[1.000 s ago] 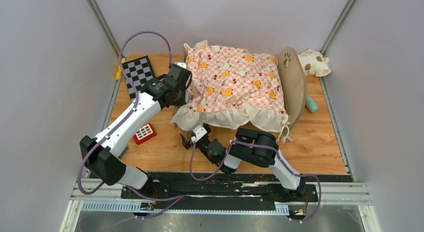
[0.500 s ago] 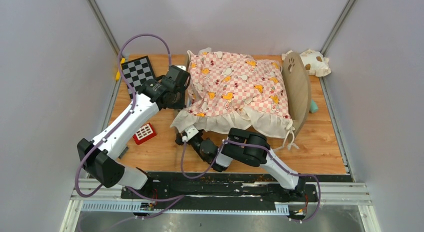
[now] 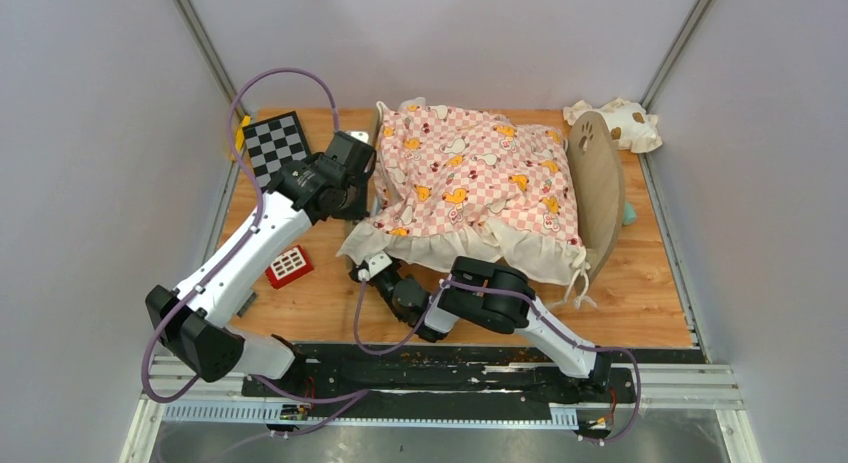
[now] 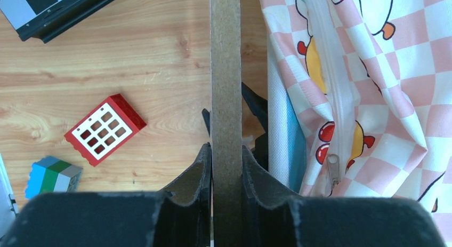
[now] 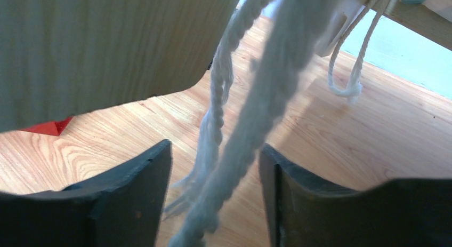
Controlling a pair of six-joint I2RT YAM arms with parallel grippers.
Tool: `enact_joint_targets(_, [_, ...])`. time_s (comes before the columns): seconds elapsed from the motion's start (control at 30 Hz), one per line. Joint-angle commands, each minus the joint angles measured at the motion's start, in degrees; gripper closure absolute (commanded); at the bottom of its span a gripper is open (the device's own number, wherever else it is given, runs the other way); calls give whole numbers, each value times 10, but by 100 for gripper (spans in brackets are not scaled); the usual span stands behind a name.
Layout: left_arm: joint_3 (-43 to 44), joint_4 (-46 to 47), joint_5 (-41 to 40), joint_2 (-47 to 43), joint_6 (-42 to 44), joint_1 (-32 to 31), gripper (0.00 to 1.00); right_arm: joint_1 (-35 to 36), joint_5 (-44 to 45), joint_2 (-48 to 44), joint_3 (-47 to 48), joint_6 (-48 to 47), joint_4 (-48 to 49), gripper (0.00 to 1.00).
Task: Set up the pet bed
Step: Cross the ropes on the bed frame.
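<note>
the pet bed [image 3: 608, 228] stood at the back middle of the wood-grain table [image 3: 650, 293]. its rounded light-wood headboard [image 3: 598, 173], pierced with a paw-print cutout, was upright on the right side. a pink checkered cushion [image 3: 470, 178], printed with ducks and cherries and edged in a cream ruffle, lay rumpled over the frame and hung past its near side. the left hand [image 4: 226, 151] was clamped on the thin, rough-edged end panel [image 4: 225, 71] at the bed's left end, one black finger pressed to each flat face. the right hand [image 5: 216, 156] sat low under the ruffle at the near left corner. its fingers were apart, and white twisted cords [image 5: 277, 97] dangled loose between them. a cream brown-spotted pillow [image 3: 625, 123] lay in the far right corner behind the headboard. a black-and-white checkerboard [image 3: 275, 143] and a red windowed block [image 3: 289, 266] lay on the table left of the bed.
</note>
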Motion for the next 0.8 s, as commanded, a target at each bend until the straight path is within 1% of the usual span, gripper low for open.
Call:
enact_joint_targets(0.0, [31,90,105,-70,-43,-11,100,-3,18,5,16,4,64,49])
enact_joint_targets(0.2, [24,96,101,-75,-42,-11,100,0,12,-5,4,3,63,89])
enact_joint_targets(0.27, [22,98,98,-75,-41,-11,100,5,14,-9,-2,3,64,98])
enact_joint_targets(0.3, [21,99,97,-75,-41,-11,100,7,16,-11,-5,3,63,100])
enact_joint_targets(0.5, [21,107,90,-70,-39,-11,100,28,16,-37,-44,-3,64,100])
enact_joint_targets(0.77, [17,117,77,-61,-36,-11,100,63,36,-90,-126,21,64,100])
